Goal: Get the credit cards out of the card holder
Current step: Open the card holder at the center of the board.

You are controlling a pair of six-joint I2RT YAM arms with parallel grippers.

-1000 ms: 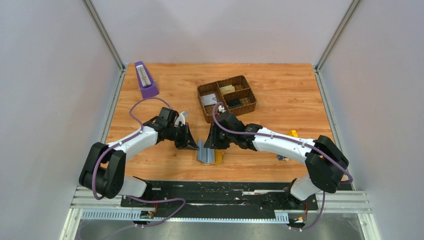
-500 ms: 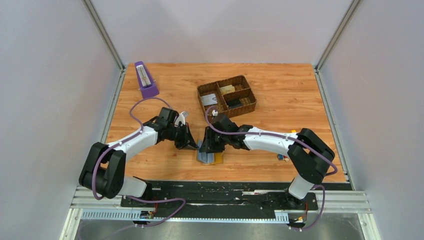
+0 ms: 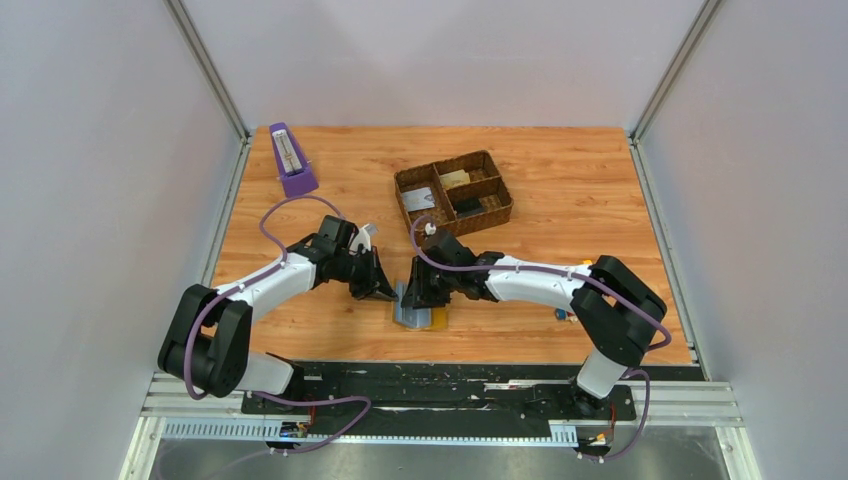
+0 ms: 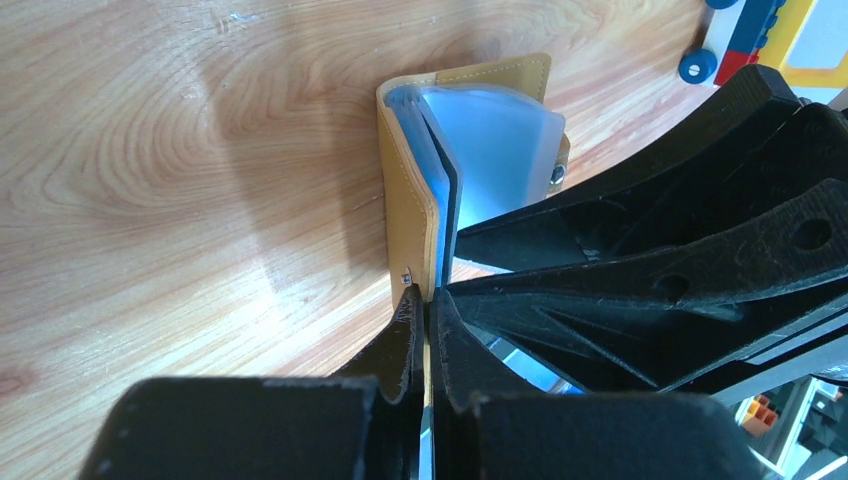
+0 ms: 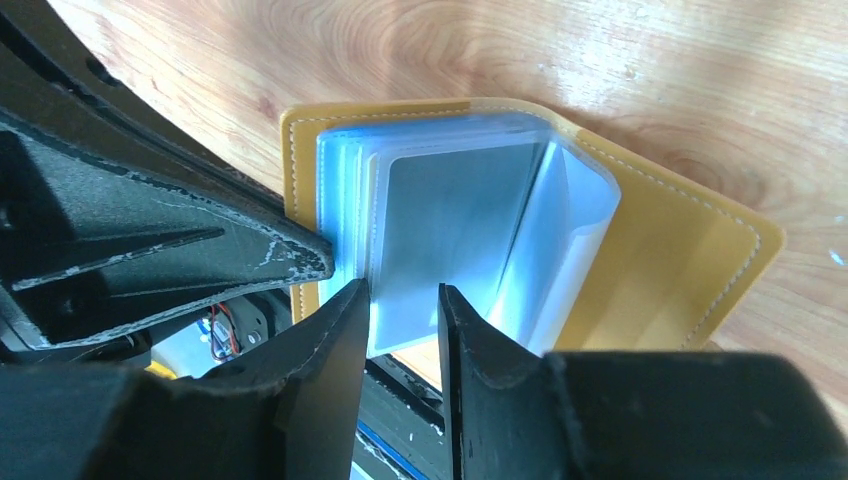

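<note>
The card holder (image 3: 425, 318) lies open on the tabletop (image 3: 560, 180) near its front edge, between the two arms. From above it is mostly hidden under both wrists, with only a yellow corner and some grey pocket showing.

The left gripper (image 4: 425, 310) is pressed together on the edge of the yellow cover, which stands upright. The right gripper (image 5: 405, 300) is partly spread, its fingers (image 5: 335, 330) reaching over the fanned blue-grey pockets. Whether they touch a pocket cannot be told. The pockets are cloudy, so it is unclear which of them hold cards.

Behind stands a brown woven tray (image 3: 440, 163), its contents too small to name, and at the far left a purple metronome (image 3: 290, 160). Toy bricks (image 4: 745, 40) are cut off at the left wrist view's corner.
</note>
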